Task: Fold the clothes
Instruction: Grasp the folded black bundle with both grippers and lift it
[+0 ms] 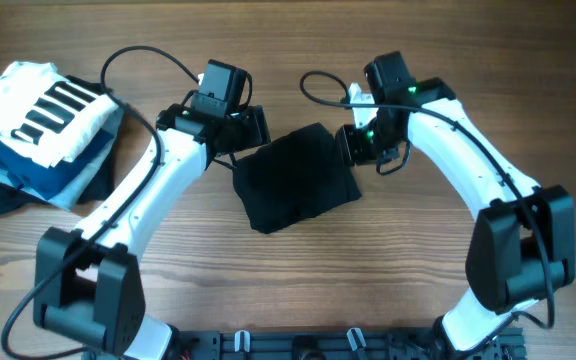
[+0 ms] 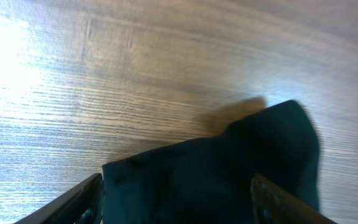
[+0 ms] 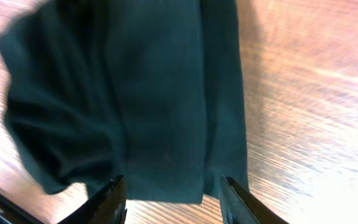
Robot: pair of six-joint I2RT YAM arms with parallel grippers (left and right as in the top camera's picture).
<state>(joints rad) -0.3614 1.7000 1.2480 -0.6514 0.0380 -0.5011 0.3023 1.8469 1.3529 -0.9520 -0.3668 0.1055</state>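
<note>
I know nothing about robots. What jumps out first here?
A crumpled black shirt lies central on the table, two white arms bent over it, the left gripper and right gripper open at its edges. Far left sits a clothes pile, a white striped garment atop blue ones.

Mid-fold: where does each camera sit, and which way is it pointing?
Overhead: above the table, facing straight down; shows the left gripper, right gripper, shirt and a clothes pile.
Left wrist: on the left arm, looking past the left gripper at the shirt's edge and wood.
Right wrist: on the right arm, looking past the right gripper at the shirt.
Shared: all three see the shirt.
</note>
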